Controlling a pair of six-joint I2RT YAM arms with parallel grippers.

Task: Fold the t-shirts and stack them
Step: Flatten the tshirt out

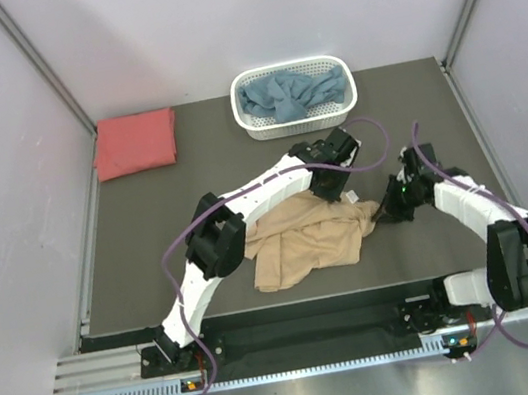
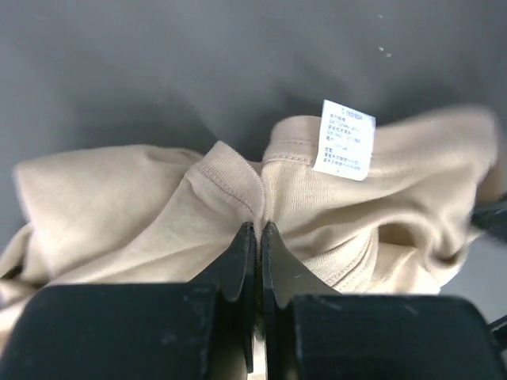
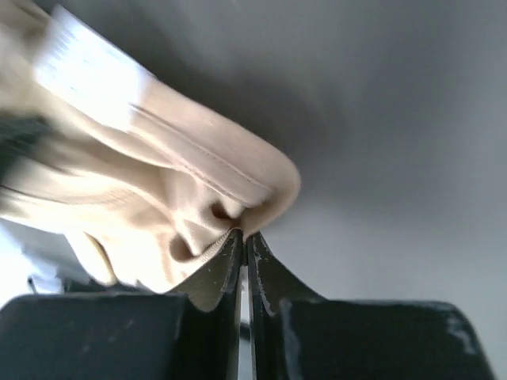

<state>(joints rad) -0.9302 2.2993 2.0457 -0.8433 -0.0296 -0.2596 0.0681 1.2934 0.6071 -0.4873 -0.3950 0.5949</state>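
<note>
Across the dark worktop (image 1: 142, 258) two arms reach in from the near edge. The left arm (image 1: 244, 196) stretches diagonally from the near left toward the middle. The right arm (image 1: 473, 203) bends in from the near right corner, and both wrists meet over the same cloth.

Between them, toward the near edge and about midway along it, lies the tan shirt (image 1: 303, 247). It is crumpled and unfolded, and its far right part is bunched up where the arms grip it. The red shirt (image 1: 135, 143) lies as a flat folded rectangle in the far left corner, well apart from the rest. A white basket (image 1: 298, 124) stands at the far edge, right of the middle, with the blue shirt (image 1: 282, 95) heaped loosely inside it.

The left jaws are pressed together on the tan shirt's ribbed neckband, a fold of it caught between the tips. The right jaws are likewise clamped on a stitched edge of the same shirt, just right of the left grip. A small white label (image 2: 344, 139), its print too small to read, hangs at the neckband beside the left jaws.
</note>
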